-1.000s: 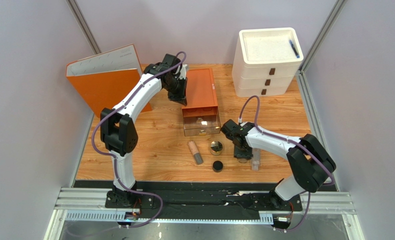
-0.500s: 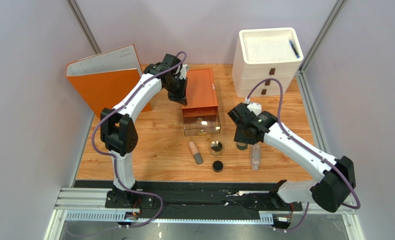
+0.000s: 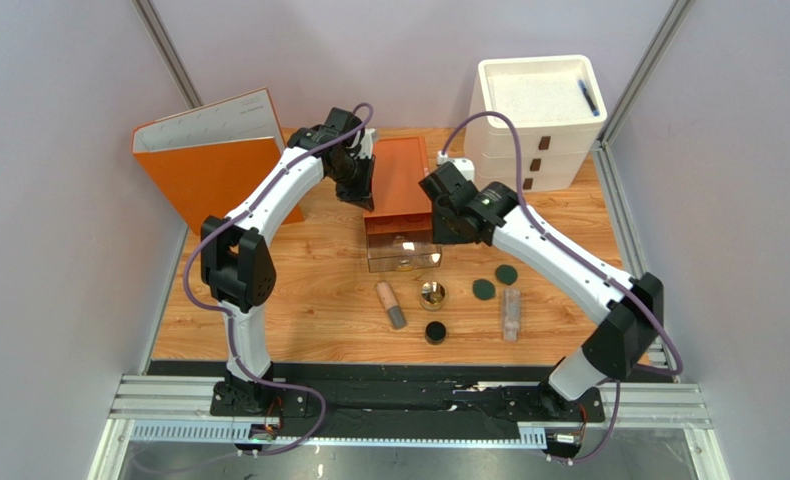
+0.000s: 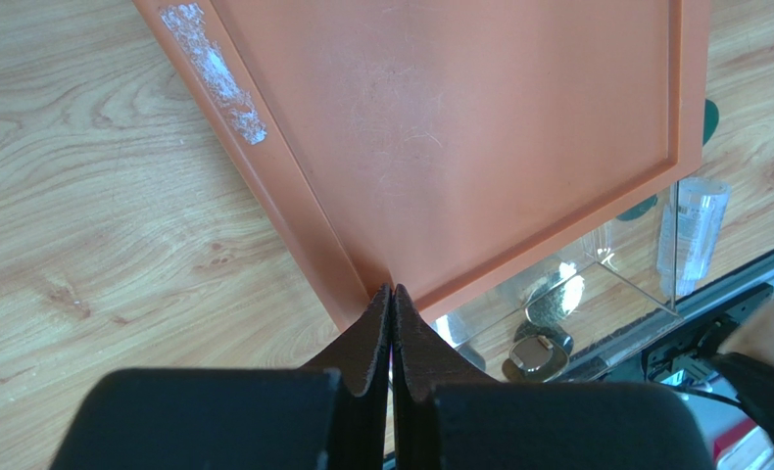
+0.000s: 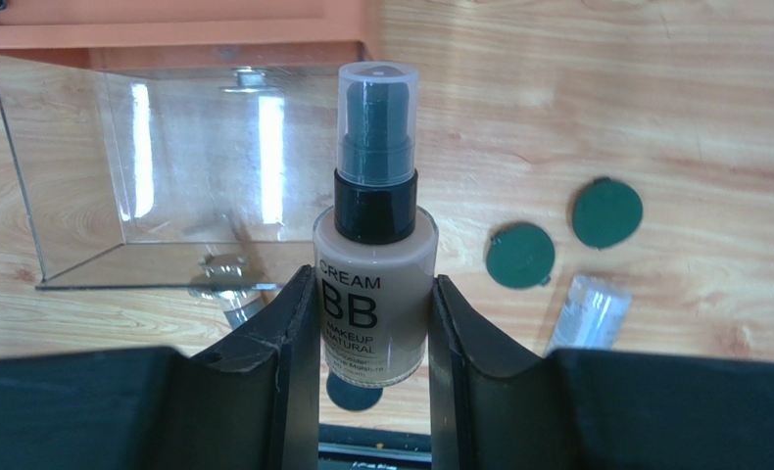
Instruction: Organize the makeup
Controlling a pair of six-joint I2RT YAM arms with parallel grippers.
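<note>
My right gripper [image 5: 373,333] is shut on a beige BB cream pump bottle [image 5: 375,284], held on its side off the table just right of the clear drawer [image 5: 185,166]. In the top view that gripper [image 3: 449,228] hangs beside the drawer [image 3: 405,250]. On the table lie two dark green discs [image 3: 483,290] [image 3: 506,273], a slim clear bottle [image 3: 511,313], a gold jar [image 3: 431,295], a black pot [image 3: 435,332] and a beige tube with a grey cap [image 3: 390,304]. My left gripper [image 4: 392,292] is shut, its tips at the corner of the orange box top [image 4: 479,127].
A white drawer unit [image 3: 534,150] stands at the back right with a black pen [image 3: 588,97] on top. An orange binder [image 3: 209,165] leans at the back left. Grey walls close in both sides of the table.
My right arm has lifted the bottle from the front right of the table and carried it back and left to the clear drawer, uncovering the two green discs. The left arm has not moved.
</note>
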